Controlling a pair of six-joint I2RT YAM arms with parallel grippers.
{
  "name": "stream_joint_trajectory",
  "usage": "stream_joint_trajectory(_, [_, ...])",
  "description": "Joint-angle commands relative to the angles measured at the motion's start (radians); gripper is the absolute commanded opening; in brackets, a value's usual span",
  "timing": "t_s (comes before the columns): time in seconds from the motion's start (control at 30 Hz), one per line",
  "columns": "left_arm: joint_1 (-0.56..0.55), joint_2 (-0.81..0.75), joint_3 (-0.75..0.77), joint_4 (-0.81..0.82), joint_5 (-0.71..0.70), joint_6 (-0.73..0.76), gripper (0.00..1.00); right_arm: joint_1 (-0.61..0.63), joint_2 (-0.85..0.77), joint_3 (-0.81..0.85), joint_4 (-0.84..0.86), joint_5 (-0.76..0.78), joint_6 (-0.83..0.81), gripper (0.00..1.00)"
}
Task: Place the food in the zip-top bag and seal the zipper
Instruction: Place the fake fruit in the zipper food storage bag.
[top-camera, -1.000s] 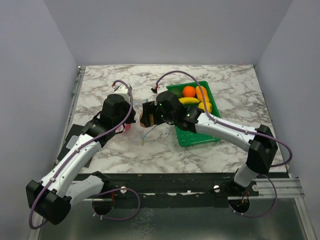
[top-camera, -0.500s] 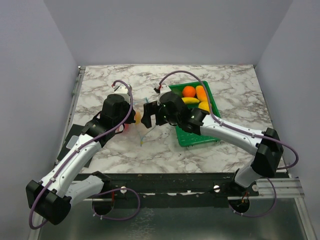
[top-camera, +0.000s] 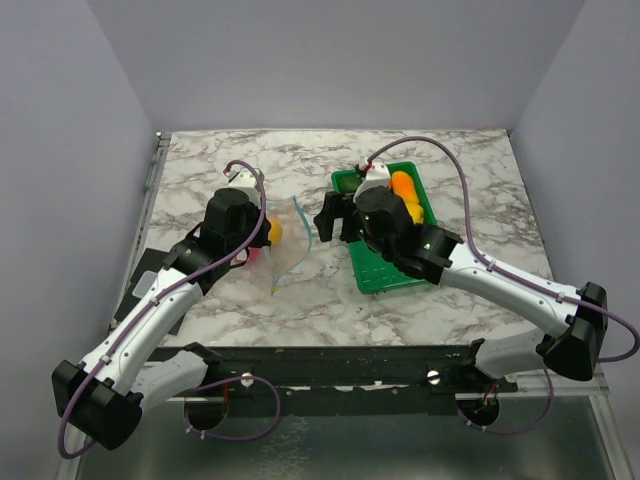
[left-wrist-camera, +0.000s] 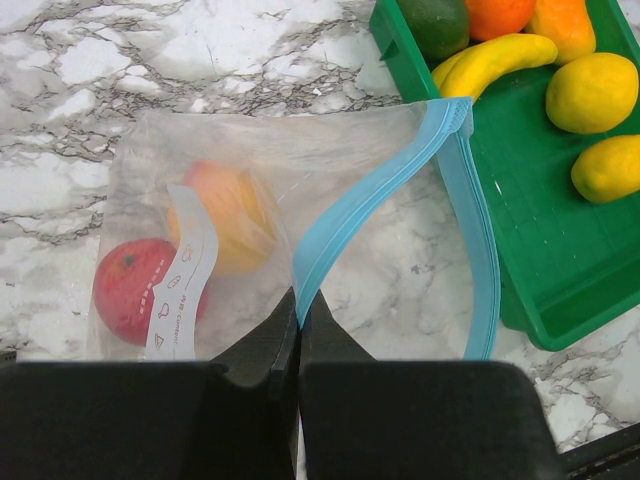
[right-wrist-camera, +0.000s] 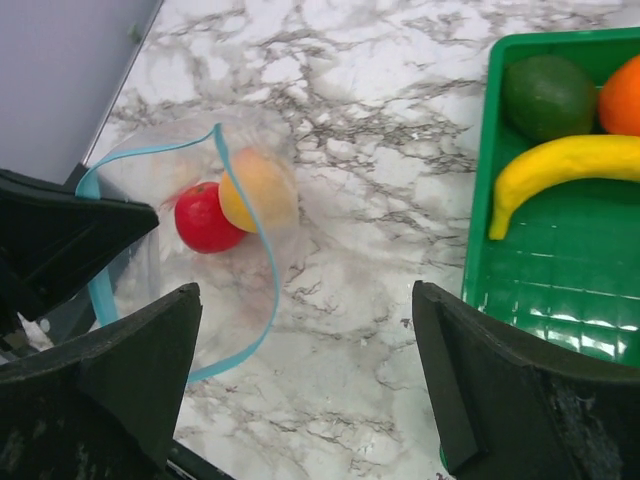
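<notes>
The clear zip-top bag (left-wrist-camera: 250, 170) lies on the marble with its mouth open. Inside it are a red piece (left-wrist-camera: 135, 290) and a round orange-yellow fruit (left-wrist-camera: 225, 215). My left gripper (left-wrist-camera: 298, 318) is shut on the light blue zipper (left-wrist-camera: 370, 195) and holds one lip up. My right gripper (right-wrist-camera: 305, 295) is open and empty above the table, between the bag (right-wrist-camera: 200, 230) and the green tray (right-wrist-camera: 560, 290). The tray holds a banana (right-wrist-camera: 560, 165), a dark green piece (right-wrist-camera: 548, 95), an orange (right-wrist-camera: 625, 95) and lemons (left-wrist-camera: 592, 92). In the top view the bag (top-camera: 290, 245) sits left of the right gripper (top-camera: 333, 222).
The green tray (top-camera: 385, 272) stands right of centre on the marble table (top-camera: 460, 170). Grey walls enclose the table on three sides. The left arm (top-camera: 160, 310) reaches in from the near left, and the right arm (top-camera: 500, 280) from the near right.
My right gripper has pulled back to the right from the bag's mouth toward the tray. An orange-yellow fruit now lies in the bag. The left gripper has kept its hold.
</notes>
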Motion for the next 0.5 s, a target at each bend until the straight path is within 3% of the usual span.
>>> stream_joint_trajectory(0.0, [0.007, -0.006, -0.012, 0.025, 0.006, 0.012, 0.00, 0.006, -0.050, -0.034, -0.075, 0.203, 0.038, 0.90])
stream_joint_trajectory(0.3, [0.007, -0.002, -0.012, 0.024, 0.010, 0.012, 0.00, -0.010, -0.067, -0.061, -0.268, 0.396, 0.120, 0.89])
stream_joint_trajectory(0.47, [0.006, -0.001, -0.012, 0.024, 0.010, 0.012, 0.00, -0.073, -0.074, -0.099, -0.340, 0.385, 0.148, 0.89])
